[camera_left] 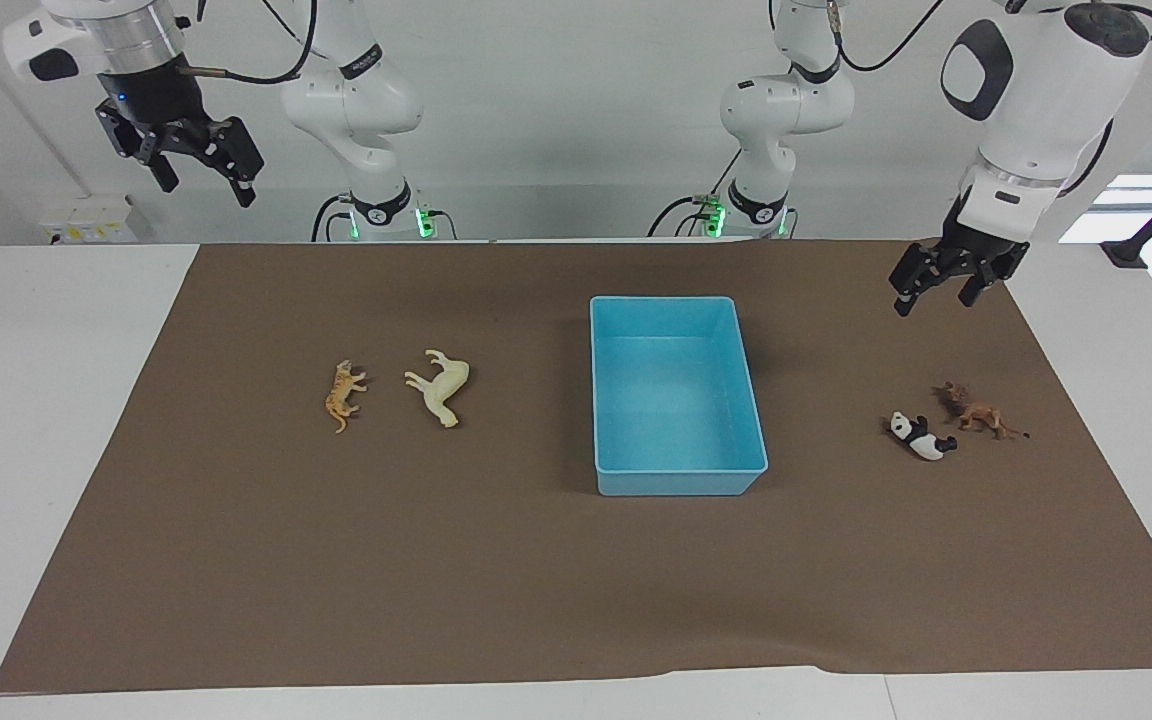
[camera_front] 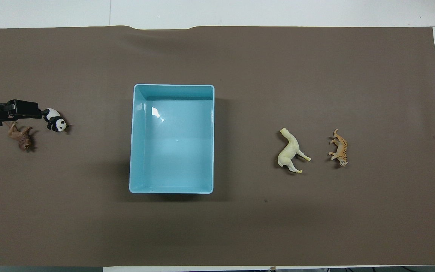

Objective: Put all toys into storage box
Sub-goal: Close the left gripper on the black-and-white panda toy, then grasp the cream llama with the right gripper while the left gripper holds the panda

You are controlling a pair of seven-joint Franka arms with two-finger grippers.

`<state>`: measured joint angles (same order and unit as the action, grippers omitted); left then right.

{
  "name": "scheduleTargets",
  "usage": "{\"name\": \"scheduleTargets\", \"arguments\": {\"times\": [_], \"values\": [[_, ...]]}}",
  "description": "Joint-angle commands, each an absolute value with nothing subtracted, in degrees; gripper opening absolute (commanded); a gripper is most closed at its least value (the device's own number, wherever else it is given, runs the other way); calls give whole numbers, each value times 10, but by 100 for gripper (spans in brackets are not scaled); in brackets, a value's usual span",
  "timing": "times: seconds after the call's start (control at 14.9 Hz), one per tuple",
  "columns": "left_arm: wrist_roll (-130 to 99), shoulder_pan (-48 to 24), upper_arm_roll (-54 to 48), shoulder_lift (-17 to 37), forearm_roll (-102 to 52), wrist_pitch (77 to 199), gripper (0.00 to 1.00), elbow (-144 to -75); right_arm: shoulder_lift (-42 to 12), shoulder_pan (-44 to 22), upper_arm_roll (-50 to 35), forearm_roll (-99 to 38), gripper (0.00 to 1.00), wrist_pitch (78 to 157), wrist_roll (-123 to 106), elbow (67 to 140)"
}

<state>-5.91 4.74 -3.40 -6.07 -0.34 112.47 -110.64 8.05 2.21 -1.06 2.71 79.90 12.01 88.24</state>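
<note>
Left gripper (camera_left: 946, 281), fingers spread, hangs over panda (camera_left: 919, 436) and lion (camera_left: 979, 412), apparently choosing; right gripper (camera_left: 198, 168) waits spread; storage box (camera_left: 677, 304) empty.

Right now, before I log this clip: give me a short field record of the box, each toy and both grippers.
storage box: mid-mat, nothing in it
tiger: on its side on the brown mat, toward the right arm's end
horse: on its side beside the tiger, between it and the box
panda: on the mat toward the left arm's end
lion: beside the panda, slightly nearer the robots
left gripper: open, in the air above the mat near the lion and panda, touching neither
right gripper: open, raised high, waiting
toys in box: none
</note>
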Motion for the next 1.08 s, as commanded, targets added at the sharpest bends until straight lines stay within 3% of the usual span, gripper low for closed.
{"name": "scheduleTargets", "arguments": {"times": [0.0,0.34,0.54,1.01], "values": [[-65,78,-39,-58,-10,1223,100,-1171,94,14,-16,25,100,788,123,898],[-143,92,-37,43,-8,1332,100,-1186,93,-23,-16,1,100,860,177,943],[-312,93,-37,92,-8,1394,100,-1190,67,-61,-16,1,100,902,248,951],[-431,79,-36,146,-5,1419,100,-1197,-75,-125,-17,0,100,1061,370,979]]}}
